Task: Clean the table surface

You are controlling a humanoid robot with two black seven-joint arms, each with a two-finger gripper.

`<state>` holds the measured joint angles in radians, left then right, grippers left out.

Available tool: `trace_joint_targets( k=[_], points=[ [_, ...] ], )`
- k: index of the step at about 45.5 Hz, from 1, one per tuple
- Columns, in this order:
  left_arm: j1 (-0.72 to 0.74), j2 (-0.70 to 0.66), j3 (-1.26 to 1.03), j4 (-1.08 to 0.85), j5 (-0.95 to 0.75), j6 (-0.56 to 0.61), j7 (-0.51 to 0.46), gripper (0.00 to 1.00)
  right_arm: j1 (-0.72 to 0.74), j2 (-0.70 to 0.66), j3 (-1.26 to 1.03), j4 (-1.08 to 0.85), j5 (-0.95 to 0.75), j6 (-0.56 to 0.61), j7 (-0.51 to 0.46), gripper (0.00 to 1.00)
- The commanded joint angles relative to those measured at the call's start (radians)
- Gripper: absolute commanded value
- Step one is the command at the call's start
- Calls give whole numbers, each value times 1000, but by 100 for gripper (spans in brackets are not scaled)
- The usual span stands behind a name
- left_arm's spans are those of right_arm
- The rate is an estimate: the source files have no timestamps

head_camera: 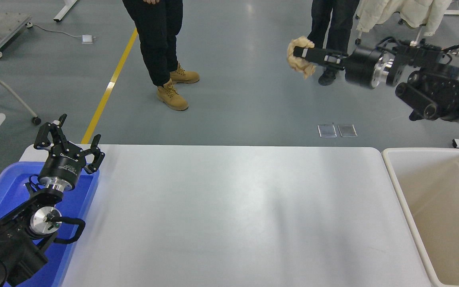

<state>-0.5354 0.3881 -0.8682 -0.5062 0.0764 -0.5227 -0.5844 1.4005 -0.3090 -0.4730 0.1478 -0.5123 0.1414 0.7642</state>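
The white table surface (233,215) fills the lower middle of the head view and nothing lies on it. My right gripper (299,54) is raised high at the upper right, beyond the table's far edge, pointing left. It is shut on a crumpled beige wad of paper or cloth (299,65). My left gripper (68,139) is open and empty, parked at the lower left above the blue tray (6,191).
A beige rectangular bin (440,215) stands against the table's right end, with nothing seen in it. Two people stand on the grey floor past the far edge: black trousers with tan boots (173,95), and dark legs (333,36) behind my right gripper.
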Motion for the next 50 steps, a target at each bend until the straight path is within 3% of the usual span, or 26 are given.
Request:
trace_joint_targets(
  k=[1, 6, 12, 26, 39, 50],
  points=[
    [0, 0, 0, 0, 0, 0, 0, 100, -81, -41, 33, -237, 199, 50, -271, 0],
    [0, 0, 0, -2, -1, 0, 0, 100, -129, -91, 79, -237, 244, 43, -482, 0],
    [0, 0, 0, 0, 0, 0, 0, 100, -195, -142, 148, -238, 247, 23, -591, 0],
    [0, 0, 0, 0, -1, 0, 0, 100, -357, -228, 165, -238, 245, -135, -700, 0],
    [0, 0, 0, 0, -1, 0, 0, 100, -580, -219, 201, -237, 250, -336, -712, 0],
    [0, 0, 0, 0, 0, 0, 0, 100, -716, -130, 246, -228, 250, -339, -709, 0]
  ],
)
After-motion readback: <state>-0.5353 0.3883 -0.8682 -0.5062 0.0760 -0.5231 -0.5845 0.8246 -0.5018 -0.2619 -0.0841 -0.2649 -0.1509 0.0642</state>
